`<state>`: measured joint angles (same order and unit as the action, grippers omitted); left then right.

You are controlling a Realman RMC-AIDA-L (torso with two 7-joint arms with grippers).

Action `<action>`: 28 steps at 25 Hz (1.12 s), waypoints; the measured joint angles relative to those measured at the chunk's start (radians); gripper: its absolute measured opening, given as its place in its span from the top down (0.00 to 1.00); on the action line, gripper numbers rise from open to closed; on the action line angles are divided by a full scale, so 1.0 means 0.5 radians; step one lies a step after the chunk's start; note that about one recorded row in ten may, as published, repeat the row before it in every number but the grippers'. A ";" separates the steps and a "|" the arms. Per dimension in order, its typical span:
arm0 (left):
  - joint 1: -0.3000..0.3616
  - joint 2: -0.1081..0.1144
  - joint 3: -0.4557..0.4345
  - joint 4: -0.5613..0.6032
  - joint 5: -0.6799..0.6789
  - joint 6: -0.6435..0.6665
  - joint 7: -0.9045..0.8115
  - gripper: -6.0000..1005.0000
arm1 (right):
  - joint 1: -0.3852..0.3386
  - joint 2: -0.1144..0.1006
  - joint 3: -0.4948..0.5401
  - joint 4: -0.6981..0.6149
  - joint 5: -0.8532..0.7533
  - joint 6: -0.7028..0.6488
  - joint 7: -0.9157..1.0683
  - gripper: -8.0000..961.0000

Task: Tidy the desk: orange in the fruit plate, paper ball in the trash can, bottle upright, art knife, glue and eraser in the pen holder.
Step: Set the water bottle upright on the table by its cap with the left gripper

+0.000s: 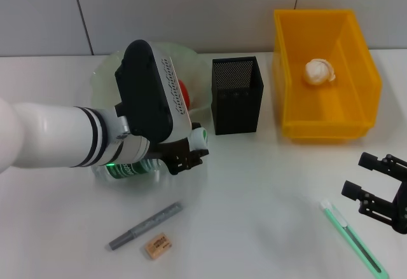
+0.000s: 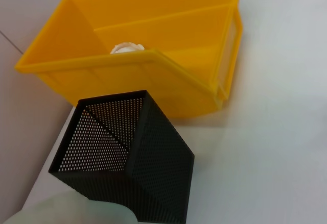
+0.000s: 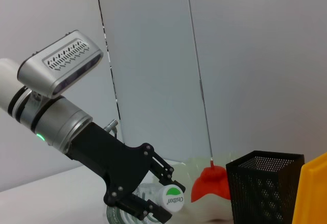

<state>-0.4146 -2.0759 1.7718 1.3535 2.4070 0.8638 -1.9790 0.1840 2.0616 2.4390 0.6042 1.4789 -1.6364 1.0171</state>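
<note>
The clear bottle [image 1: 127,168] with a green label lies on its side in front of the plate, its white-and-green cap [image 3: 173,198] pointing toward the pen holder. My left gripper [image 1: 186,153] is shut on the bottle's neck, just behind the cap. An orange [image 1: 184,92] rests in the pale green fruit plate [image 1: 191,56]. The paper ball [image 1: 319,71] lies inside the yellow trash can [image 1: 356,56]. The black mesh pen holder [image 1: 236,96] stands between plate and can. A grey glue stick [image 1: 145,225] and a tan eraser [image 1: 157,245] lie at the front left. The green art knife [image 1: 353,238] lies beside my right gripper [image 1: 360,176], which is open.
A grey panel wall runs behind the white desk. In the left wrist view, the pen holder [image 2: 122,152] and the yellow can [image 2: 153,55] stand close together. The desk's front edge is just below the eraser and knife.
</note>
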 joint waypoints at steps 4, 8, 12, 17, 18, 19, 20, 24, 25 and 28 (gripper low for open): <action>0.018 0.003 0.000 0.023 -0.036 0.000 -0.031 0.55 | -0.002 0.000 0.000 0.002 0.000 -0.001 0.000 0.27; 0.047 0.007 -0.010 0.075 -0.097 0.003 -0.039 0.55 | -0.003 0.000 0.002 0.007 0.001 -0.001 0.004 0.27; 0.083 0.009 -0.011 0.147 -0.109 0.010 -0.042 0.55 | -0.003 0.000 0.003 0.012 0.002 -0.001 0.006 0.27; 0.101 0.007 -0.014 0.193 -0.145 0.030 -0.045 0.55 | -0.003 0.000 0.003 0.013 0.003 -0.001 0.006 0.27; 0.102 0.007 -0.017 0.199 -0.158 0.035 -0.045 0.55 | -0.003 0.000 0.003 0.013 0.003 -0.001 0.006 0.27; 0.105 0.008 -0.019 0.204 -0.169 0.037 -0.045 0.55 | -0.003 0.000 0.004 0.013 0.003 -0.001 0.006 0.27; 0.108 0.008 -0.022 0.210 -0.179 0.040 -0.048 0.55 | -0.002 0.000 0.007 0.013 0.003 -0.001 0.006 0.27; 0.111 0.008 -0.034 0.222 -0.183 0.038 -0.095 0.55 | 0.003 0.000 0.020 0.013 0.003 -0.001 0.011 0.27; 0.111 0.008 -0.036 0.223 -0.184 0.037 -0.099 0.55 | 0.004 0.000 0.020 0.013 0.003 -0.001 0.012 0.27; 0.111 0.007 -0.057 0.231 -0.185 0.030 -0.133 0.55 | 0.009 0.000 0.021 0.013 0.003 -0.001 0.016 0.27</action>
<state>-0.3589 -2.0722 1.7434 1.4687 2.3147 0.8787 -2.0454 0.1883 2.0617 2.4494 0.6106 1.4804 -1.6367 1.0254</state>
